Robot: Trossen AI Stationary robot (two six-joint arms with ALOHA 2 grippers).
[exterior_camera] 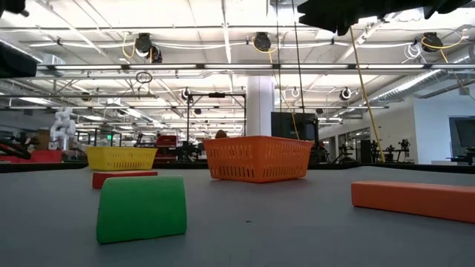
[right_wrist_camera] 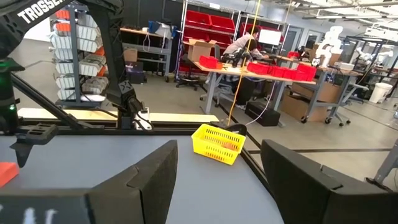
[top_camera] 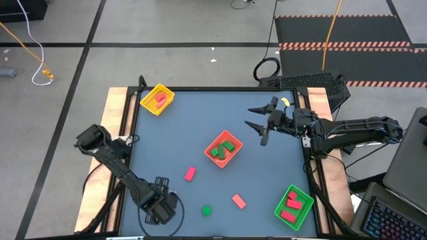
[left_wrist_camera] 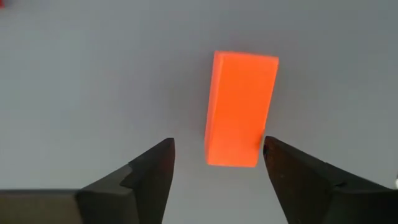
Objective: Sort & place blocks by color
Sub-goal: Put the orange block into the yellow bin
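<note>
Left claw (left_wrist_camera: 217, 144) is mine, and it hangs released: both fingers (left_wrist_camera: 146, 168) stand apart with nothing clamped. An orange-red brick (left_wrist_camera: 241, 109) lies flat on the grey table (left_wrist_camera: 93, 81), dead ahead at my 12 o'clock, its near end level with my fingertips. One fingertip looks close to its corner, though I cannot tell whether it touches.

From overhead, my claw sits near the table's 7 o'clock edge. Three blocks are loose: a pink-red brick (top_camera: 190, 174) at 8 o'clock from the orange tray (top_camera: 212, 141), a green block (top_camera: 207, 211) near the front edge, and a salmon brick (top_camera: 238, 201) just past it toward 5 o'clock. I cannot say for sure which red one is under my camera.

Farther out, the orange tray at the middle holds green blocks, the green tray (top_camera: 301, 197) at the 5 o'clock corner holds red ones, and the yellow tray (top_camera: 150, 105) at the 11 o'clock corner holds a red piece.

My right claw (top_camera: 252, 118) waits at 2 o'clock from the orange tray, fingers spread and empty.

I judge the step to be the pick-up of a loose red brick. Next I need to centre the brick between my fingers, lower, close across its narrow width, and then carry it to a tray holding red.
</note>
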